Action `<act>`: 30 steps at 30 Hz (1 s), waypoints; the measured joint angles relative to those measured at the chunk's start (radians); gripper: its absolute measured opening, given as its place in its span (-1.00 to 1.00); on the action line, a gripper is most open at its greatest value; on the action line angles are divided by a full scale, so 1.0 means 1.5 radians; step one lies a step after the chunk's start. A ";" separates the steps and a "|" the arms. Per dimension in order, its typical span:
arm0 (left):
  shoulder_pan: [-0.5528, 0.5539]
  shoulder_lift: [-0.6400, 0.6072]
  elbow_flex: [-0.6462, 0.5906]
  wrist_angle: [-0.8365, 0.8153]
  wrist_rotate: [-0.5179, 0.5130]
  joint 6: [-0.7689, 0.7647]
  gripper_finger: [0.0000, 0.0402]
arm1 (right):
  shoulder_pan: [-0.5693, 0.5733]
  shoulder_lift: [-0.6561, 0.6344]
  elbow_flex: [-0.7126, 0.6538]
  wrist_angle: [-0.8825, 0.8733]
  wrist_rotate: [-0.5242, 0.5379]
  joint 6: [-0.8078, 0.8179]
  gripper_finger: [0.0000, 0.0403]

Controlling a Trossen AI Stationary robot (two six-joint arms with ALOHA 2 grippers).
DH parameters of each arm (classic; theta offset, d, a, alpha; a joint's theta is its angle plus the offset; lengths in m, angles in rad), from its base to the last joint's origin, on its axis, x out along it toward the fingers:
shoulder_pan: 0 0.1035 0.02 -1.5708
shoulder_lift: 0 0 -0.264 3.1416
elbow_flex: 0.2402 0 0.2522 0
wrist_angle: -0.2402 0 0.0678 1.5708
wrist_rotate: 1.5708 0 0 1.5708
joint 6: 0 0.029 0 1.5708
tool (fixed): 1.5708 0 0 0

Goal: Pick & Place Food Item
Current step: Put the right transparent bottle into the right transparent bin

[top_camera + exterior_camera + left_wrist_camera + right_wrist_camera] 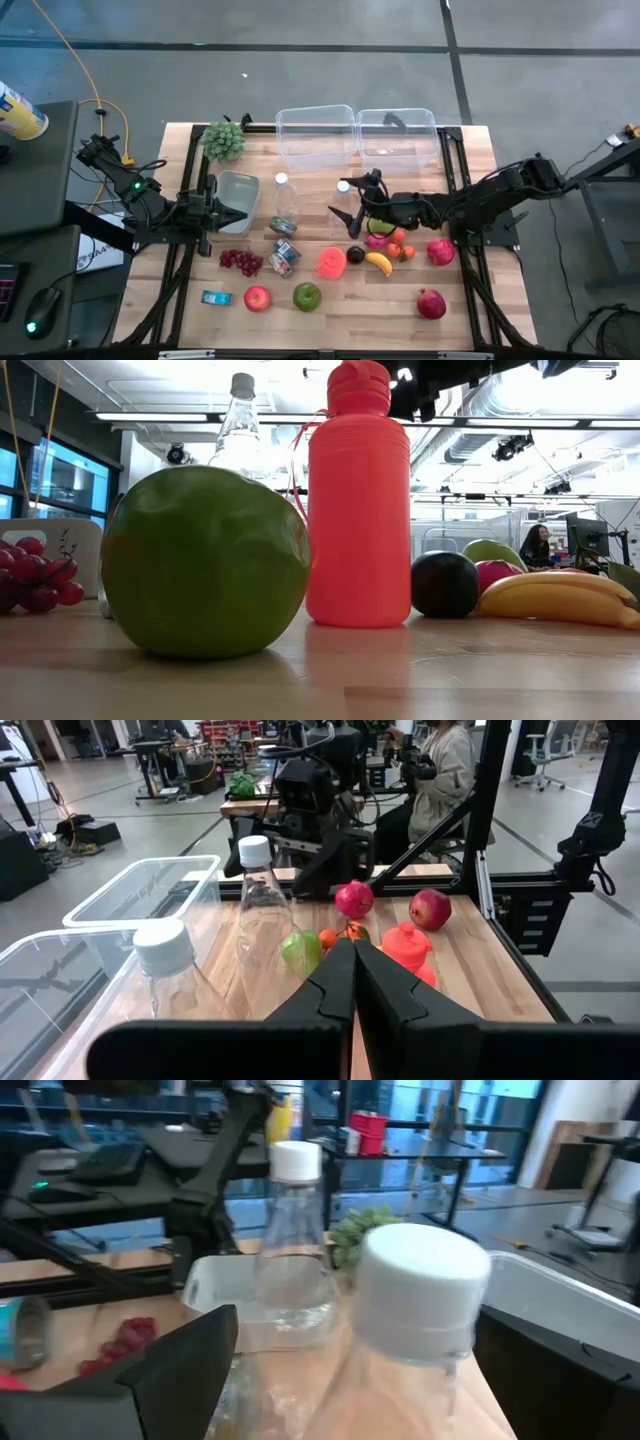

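Right gripper [343, 205] jaws spread wide, empty, hovering mid-surface, straddling white-capped clear bottle [410, 1330] seen close in right wrist view. Food cluster sits just in front: banana [379, 262], black plum [356, 255], oranges [402, 251], pomegranate [440, 251]. Target food unclear. Risk: jaws close on bottle instead of food, or arm sweep tips bottle or pink bottle [331, 263] into fruit; round fruit likely rolls. Left gripper [228, 217] jaws fully closed, empty, parked over white tray [238, 190]. Clear bins [316, 135] at far edge.
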 joint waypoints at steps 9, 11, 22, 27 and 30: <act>0.000 0.000 0.000 0.000 0.000 0.000 -1.00 | -0.026 0.000 0.000 -0.002 -0.028 -0.024 0.66; 0.000 0.000 0.000 0.000 0.000 0.001 -1.00 | -0.026 0.000 0.000 -0.002 -0.028 -0.037 0.51; 0.000 0.000 0.000 0.000 0.000 0.014 -1.00 | -0.025 -0.001 0.001 -0.002 -0.029 -0.056 -0.42; 0.000 0.002 0.000 0.000 0.000 0.007 -1.00 | -0.025 -0.001 0.001 -0.005 -0.028 -0.053 -0.42; 0.000 0.008 0.000 0.000 0.000 0.019 -1.00 | -0.024 -0.004 0.001 -0.004 -0.029 -0.055 -0.42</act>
